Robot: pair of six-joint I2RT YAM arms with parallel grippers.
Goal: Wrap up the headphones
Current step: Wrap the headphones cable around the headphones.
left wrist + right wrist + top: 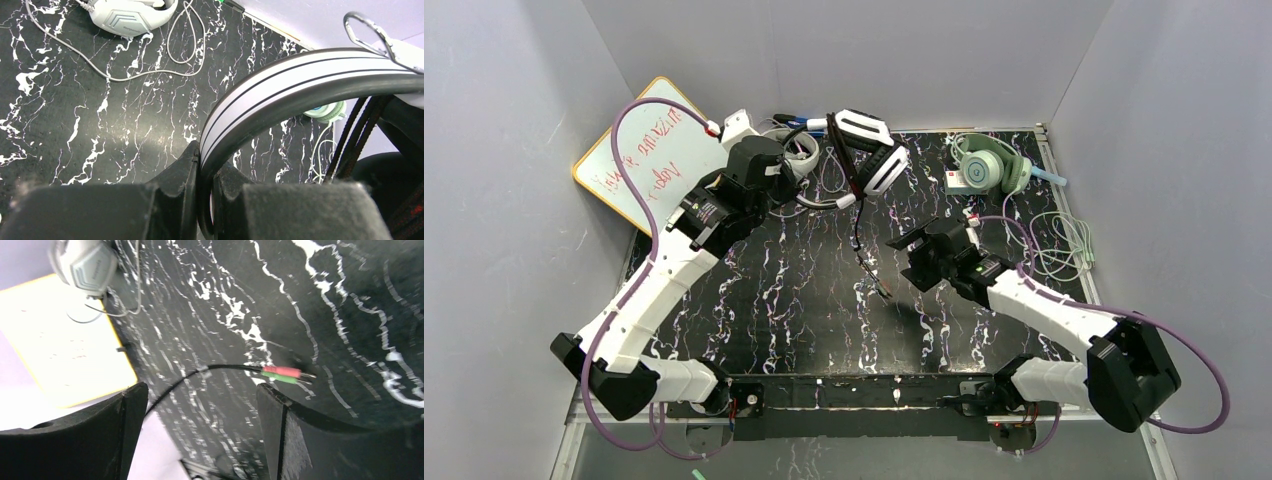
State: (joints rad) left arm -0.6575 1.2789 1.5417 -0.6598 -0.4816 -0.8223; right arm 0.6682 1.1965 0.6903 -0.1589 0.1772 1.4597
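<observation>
The left pincer [205, 180] is clamped on the headband of the black-and-white headset [871, 150], its two fingers pressed tight against the striped band from either side; the wrist view shows the band arching up and away to the right above the table [804, 300]; the headset is at the far middle of the table, just right of the left arm's wrist.

Its black cable [860, 235] hangs from the lower end of the band and runs toward the near side; the cable ends in a pink and a green plug [282, 374] down at the dark marbled surface.

The right pincer [202, 410] stands wide apart with nothing in it; the plugs and the last stretch of cable show in the gap beyond its fingers [127, 415], touching neither; from overhead this pincer sits just right of the cable's end.

The grey-white headset [132, 15] lies at the far left of the table, partly hidden behind the left arm from above; its grey cable [150, 72] is loose in open loops beside it.

The mint-green headset [989, 165] lies at the far right; its pale cable [1064, 245] is loose in a heap nearer the right edge, well apart from both pincers.

A whiteboard [659, 150] with red writing leans at the far left, off the table's edge.
</observation>
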